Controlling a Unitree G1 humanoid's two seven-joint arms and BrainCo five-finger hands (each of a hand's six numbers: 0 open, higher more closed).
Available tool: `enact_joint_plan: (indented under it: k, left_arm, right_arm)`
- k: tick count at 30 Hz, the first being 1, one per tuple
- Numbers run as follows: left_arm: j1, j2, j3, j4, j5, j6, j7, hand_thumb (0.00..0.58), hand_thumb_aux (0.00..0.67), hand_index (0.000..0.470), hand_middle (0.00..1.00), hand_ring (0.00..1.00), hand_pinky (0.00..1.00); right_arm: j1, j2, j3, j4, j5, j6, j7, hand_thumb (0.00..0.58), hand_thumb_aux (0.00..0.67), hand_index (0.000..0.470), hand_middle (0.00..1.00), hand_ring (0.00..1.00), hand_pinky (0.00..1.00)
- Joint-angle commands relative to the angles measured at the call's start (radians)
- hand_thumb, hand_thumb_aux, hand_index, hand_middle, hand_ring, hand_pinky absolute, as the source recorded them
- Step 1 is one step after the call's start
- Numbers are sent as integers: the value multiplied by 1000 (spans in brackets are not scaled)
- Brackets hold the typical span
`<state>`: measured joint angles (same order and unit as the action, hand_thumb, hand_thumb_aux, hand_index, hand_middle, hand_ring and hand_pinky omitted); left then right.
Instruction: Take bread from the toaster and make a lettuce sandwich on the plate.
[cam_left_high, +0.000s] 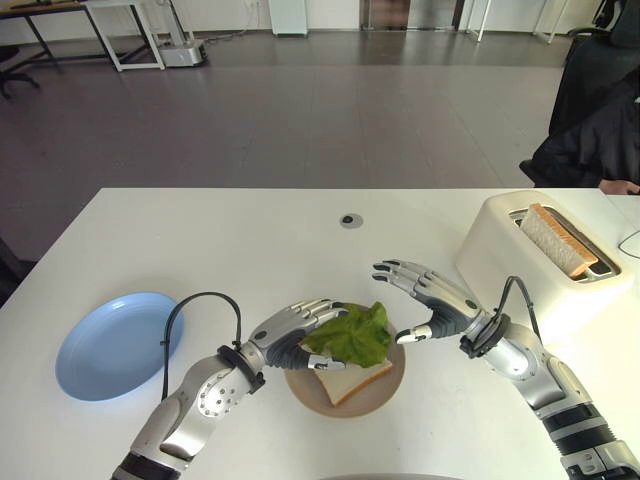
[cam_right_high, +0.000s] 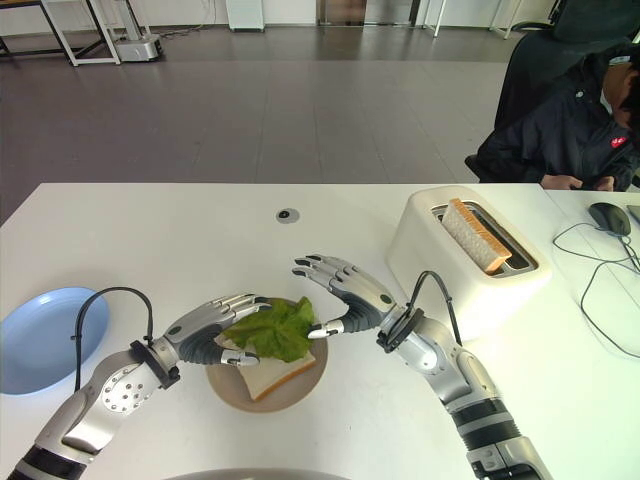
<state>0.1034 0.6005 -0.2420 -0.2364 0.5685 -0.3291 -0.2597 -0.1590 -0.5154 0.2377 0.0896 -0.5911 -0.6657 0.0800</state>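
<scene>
On table (cam_left_high: 250, 240), two plates (cam_left_high: 115, 345) (cam_left_high: 385, 393), two slices (cam_left_high: 560, 240) (cam_left_high: 345, 382), one lettuce (cam_left_high: 355, 335)

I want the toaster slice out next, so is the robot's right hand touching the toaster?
Apart. In the right eye view, bare white table shows between the open right hand and the toaster wall.

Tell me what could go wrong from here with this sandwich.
1. The lettuce leaf sits bunched and overhangs the bread slice on the tan plate. The left hand is open at its edge, so if brushed the leaf may slide off or lift away with the hand.
2. The right hand, open close beside the leaf, could knock it when turning toward the toaster, where the second slice stands.
</scene>
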Motion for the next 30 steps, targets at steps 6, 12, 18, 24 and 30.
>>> enact_joint_plan:
  k: [6,12,18,24,30]
  left_arm:
    - [36,17,37,20,9,-6,5,108,66,46,0,0,0]
    - [19,46,-15,22,276,-17,90,458,363,254,0,0,0]
    - [29,39,-11,17,279,-21,121,535,483,339,0,0,0]
    - [31,35,4,11,269,-19,142,580,670,470,0,0,0]
    - [53,34,25,-46,236,-21,134,580,670,470,0,0,0]
  right_arm:
    - [-15,-5,6,2,-2,-1,9,0,0,0,0,0,0]
    - [-14,-6,3,-2,2,-2,10,0,0,0,0,0,0]
    - [-10,-5,3,-8,2,1,12,0,0,0,0,0,0]
    - [-10,-3,4,-9,-1,3,10,0,0,0,0,0,0]
    - [-10,0,5,-10,-5,7,9,0,0,0,0,0,0]
